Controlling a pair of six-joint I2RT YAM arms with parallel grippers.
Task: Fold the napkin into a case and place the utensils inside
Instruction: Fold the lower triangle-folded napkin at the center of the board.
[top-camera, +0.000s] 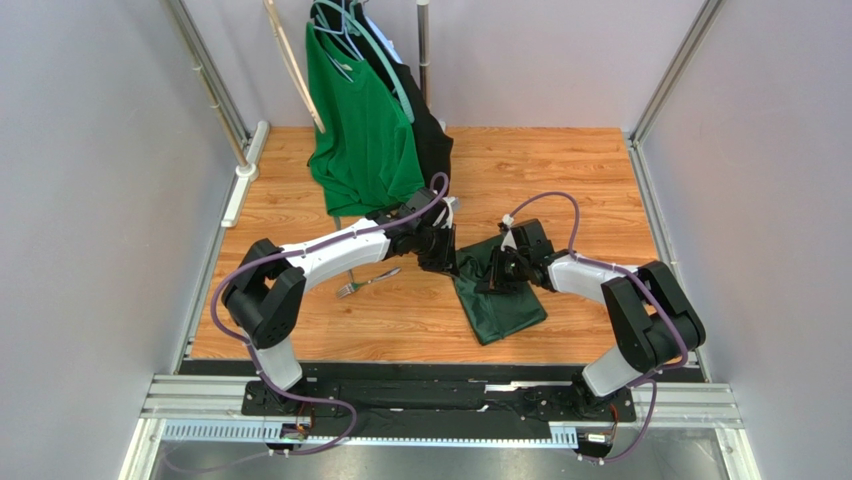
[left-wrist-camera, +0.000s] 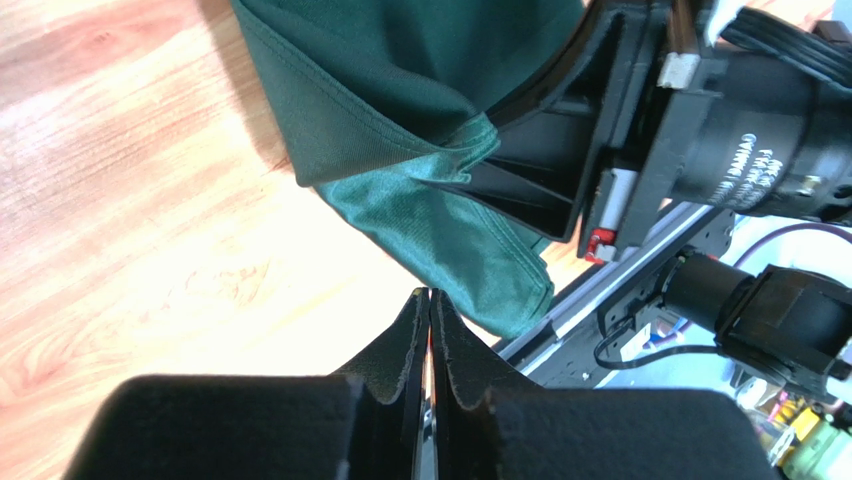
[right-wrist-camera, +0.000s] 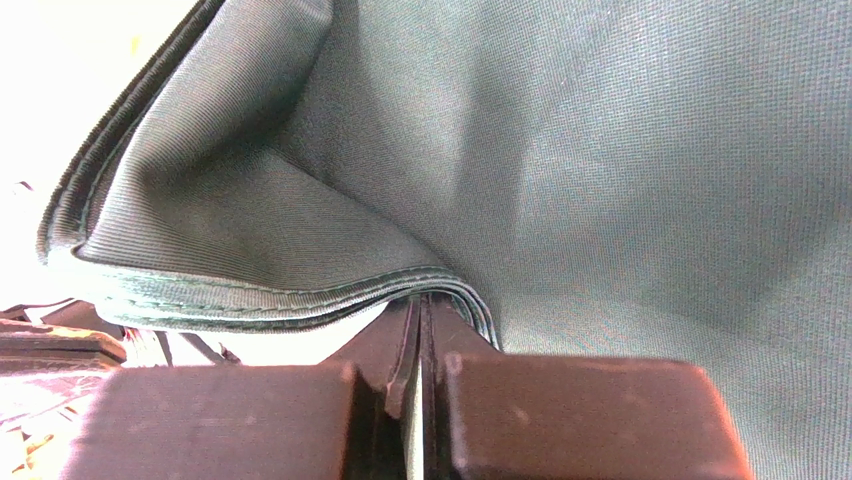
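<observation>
Pinching napkin (right-wrist-camera: 600, 150) hem, right hand (right-wrist-camera: 425, 302) clamped tight, left hand (left-wrist-camera: 430, 296) closed empty just beside it

Place: a robot test cell in a lab (not a home, for all the wood grain).
Enclosure: plain grey walls (top-camera: 90, 200) and aluminium frame posts (top-camera: 212, 85) box in the work area.
Bench: a wood-topped bench (top-camera: 560, 170) with a black mounting rail (top-camera: 440, 395) along its near edge.
Machinery: a left arm (top-camera: 330, 248) and a right arm (top-camera: 625, 295) bolted to that rail, with purple cables (top-camera: 550, 196) looped along them.
Props: household goods, namely a dark green napkin (top-camera: 505, 305) and a fork (top-camera: 352, 288) on the bench, plus a green T-shirt (top-camera: 360, 130) and a black garment (top-camera: 434, 140) hanging at the back.
</observation>
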